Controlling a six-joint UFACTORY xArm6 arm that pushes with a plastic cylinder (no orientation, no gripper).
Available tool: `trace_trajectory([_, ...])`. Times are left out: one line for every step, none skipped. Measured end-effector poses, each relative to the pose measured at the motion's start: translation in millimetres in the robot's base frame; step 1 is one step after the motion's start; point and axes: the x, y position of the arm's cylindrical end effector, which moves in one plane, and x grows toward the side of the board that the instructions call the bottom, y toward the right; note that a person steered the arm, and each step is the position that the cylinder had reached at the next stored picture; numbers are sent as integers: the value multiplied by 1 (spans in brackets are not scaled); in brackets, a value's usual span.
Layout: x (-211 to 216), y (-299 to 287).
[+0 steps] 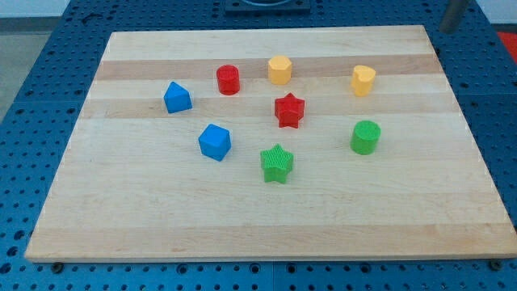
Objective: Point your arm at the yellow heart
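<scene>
The yellow heart (363,80) stands on the wooden board (266,226) towards the view's upper right. A dark rod comes in at the view's top right corner, and my tip (447,30) is just off the board's top right corner. It lies up and to the right of the yellow heart, well apart from it, and touches no block.
A yellow hexagon (279,70) and a red cylinder (229,79) stand near the top middle. A red star (289,110) is at the centre, with a green star (277,163) below it. A green cylinder (365,137) is below the heart. Two blue blocks (177,97) (215,141) stand at the left.
</scene>
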Motion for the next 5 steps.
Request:
trace_trajectory([0, -2])
trace_trajectory([2, -60])
trace_trajectory([26, -118])
trace_trajectory([77, -121])
trace_trajectory([116, -119])
